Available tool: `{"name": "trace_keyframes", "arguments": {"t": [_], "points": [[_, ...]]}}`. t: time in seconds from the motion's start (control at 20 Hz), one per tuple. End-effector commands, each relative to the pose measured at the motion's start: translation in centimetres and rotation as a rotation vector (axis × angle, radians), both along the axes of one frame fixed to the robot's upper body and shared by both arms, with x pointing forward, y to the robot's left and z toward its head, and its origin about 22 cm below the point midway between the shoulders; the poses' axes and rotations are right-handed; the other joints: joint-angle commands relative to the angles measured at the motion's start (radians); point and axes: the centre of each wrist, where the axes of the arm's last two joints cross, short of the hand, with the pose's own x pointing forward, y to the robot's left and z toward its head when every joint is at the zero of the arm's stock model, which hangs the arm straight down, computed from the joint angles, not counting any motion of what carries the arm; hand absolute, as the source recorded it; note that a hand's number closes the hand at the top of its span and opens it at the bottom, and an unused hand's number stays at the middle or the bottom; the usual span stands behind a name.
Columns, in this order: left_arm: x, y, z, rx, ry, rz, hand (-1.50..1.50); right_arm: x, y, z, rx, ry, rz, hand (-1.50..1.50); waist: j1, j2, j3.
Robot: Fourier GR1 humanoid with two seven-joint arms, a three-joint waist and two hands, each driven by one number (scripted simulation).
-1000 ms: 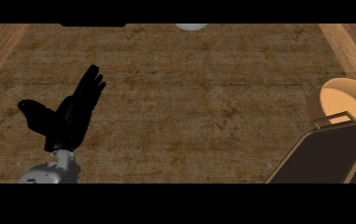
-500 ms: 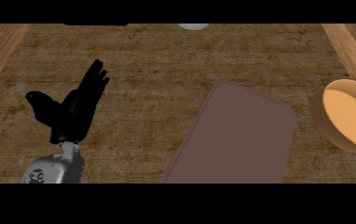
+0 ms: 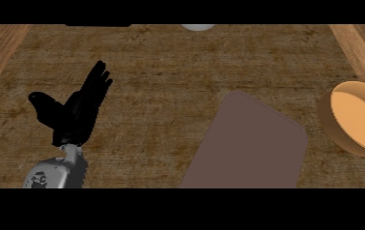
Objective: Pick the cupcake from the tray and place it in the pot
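My left hand (image 3: pixel 75 109) shows at the left of the head view, open, fingers straight and pointing up, thumb spread to the left, holding nothing. A broad grey-brown slab (image 3: pixel 249 147) with rounded corners rises from the lower edge right of centre; I cannot tell what it is. At the right edge sits a round orange vessel (image 3: pixel 348 118), cut off by the frame, its inside pale orange. No cupcake shows, and my right hand is not visible.
The counter top (image 3: pixel 178 69) is brown and wood-like, with wooden borders at the far left (image 3: pixel 10 40) and far right (image 3: pixel 351 43). A small white object (image 3: pixel 197 27) and a dark object (image 3: pixel 98 25) peek in at the top edge.
The grey-brown slab has come in from the lower right corner toward the centre. The orange vessel now shows more fully at the right edge. My left hand has stayed open, shifting slightly.
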Motion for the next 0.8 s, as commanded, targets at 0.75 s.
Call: {"name": "trace_keyframes", "arguments": {"t": [0.75], "points": [[-0.9,0.3,0.7,-0.007,0.007,0.007,0.00,-0.2,-6.9,-1.6,0.450,-0.466,-0.197,-1.50,-0.013,-0.003,0.001]]}}
